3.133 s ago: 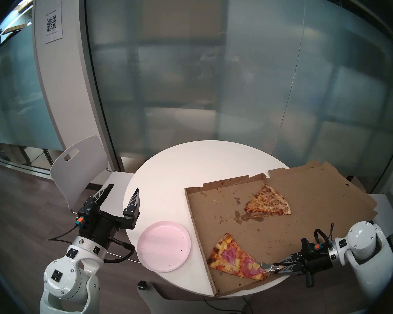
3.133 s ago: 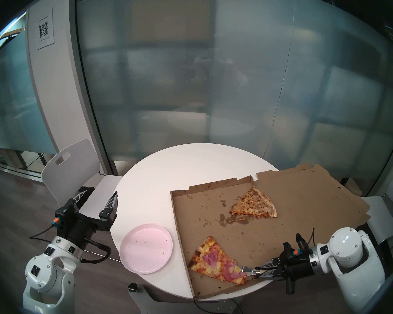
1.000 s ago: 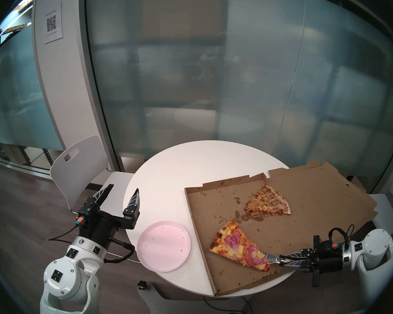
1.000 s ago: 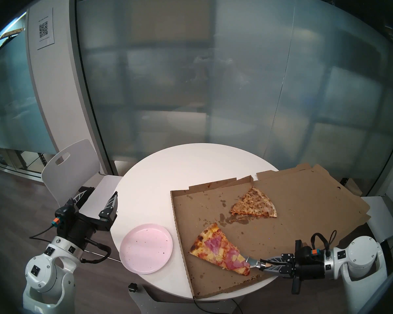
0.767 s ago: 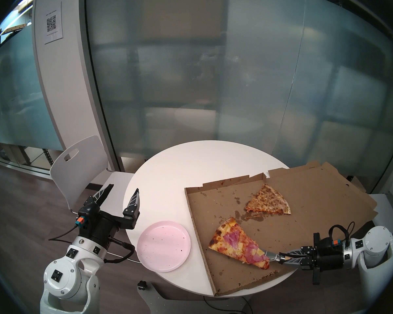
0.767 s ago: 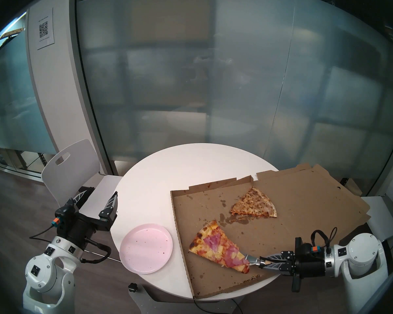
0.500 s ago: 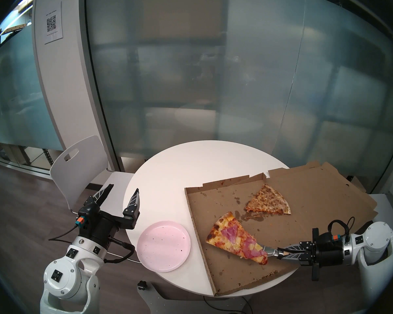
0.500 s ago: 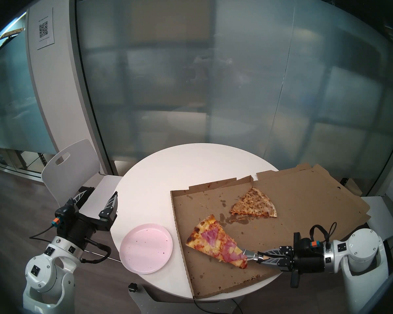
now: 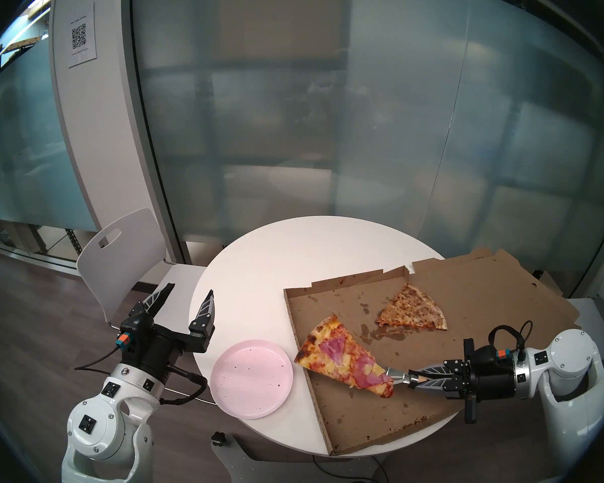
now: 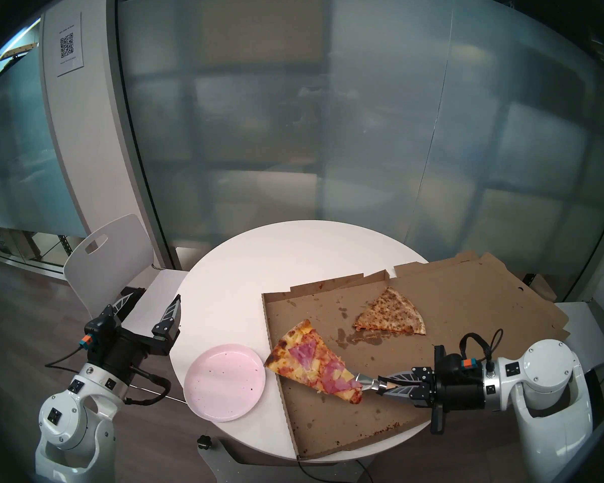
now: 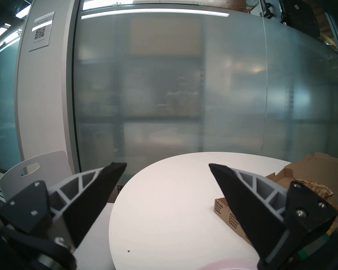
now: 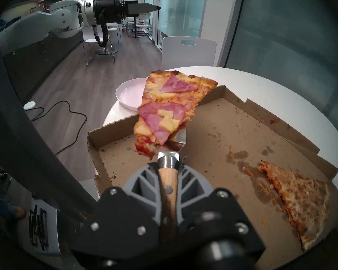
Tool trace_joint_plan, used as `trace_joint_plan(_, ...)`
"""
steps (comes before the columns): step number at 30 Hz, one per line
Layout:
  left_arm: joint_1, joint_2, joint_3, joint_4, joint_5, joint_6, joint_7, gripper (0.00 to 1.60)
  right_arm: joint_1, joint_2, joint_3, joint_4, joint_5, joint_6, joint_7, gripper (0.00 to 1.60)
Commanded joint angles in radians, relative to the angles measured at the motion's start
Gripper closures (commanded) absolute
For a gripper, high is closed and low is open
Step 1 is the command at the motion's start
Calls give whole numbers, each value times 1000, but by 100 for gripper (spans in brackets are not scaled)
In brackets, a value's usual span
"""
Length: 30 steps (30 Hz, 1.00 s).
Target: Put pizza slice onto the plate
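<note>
The pizza slice (image 9: 342,358) (image 10: 312,362) (image 12: 168,106), topped with ham and pineapple, rides lifted on a metal server (image 12: 179,141) with a wooden handle. My right gripper (image 9: 415,378) (image 10: 384,384) (image 12: 167,166) is shut on that handle. The slice's crust end reaches over the left wall of the cardboard pizza box (image 9: 398,412), close to the pale pink plate (image 9: 250,398) (image 10: 220,402) (image 12: 127,92), which sits empty near the table's front left. My left gripper (image 9: 189,296) (image 11: 167,166) hangs open and empty beyond the table's left edge.
A pale speckled slice (image 9: 412,309) (image 12: 299,199) lies at the back of the box. The box lid (image 9: 502,283) lies flat to the right. The round white table (image 9: 293,255) has a white chair (image 9: 119,259) at its left and frosted glass behind.
My right gripper has carried the server and slice up and leftwards, from the box's front area to its left wall beside the plate. The left arm has stayed still.
</note>
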Motion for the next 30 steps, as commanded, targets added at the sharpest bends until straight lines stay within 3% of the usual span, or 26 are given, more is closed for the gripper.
trace_joint_plan(1,1,-1,-1,-21,-2,-2,-1,0,66,10,-43,-37,5,26,-16,160)
trace_joint_plan(15,-32,-3,-37,-12,-14,-12,11,0,138,18,-156,-49,-15,69,-50,160)
trace_joint_plan(30,-54,6,-91,5,-45,0,21,0,234,14,-329,-39,-61,114,-91,160)
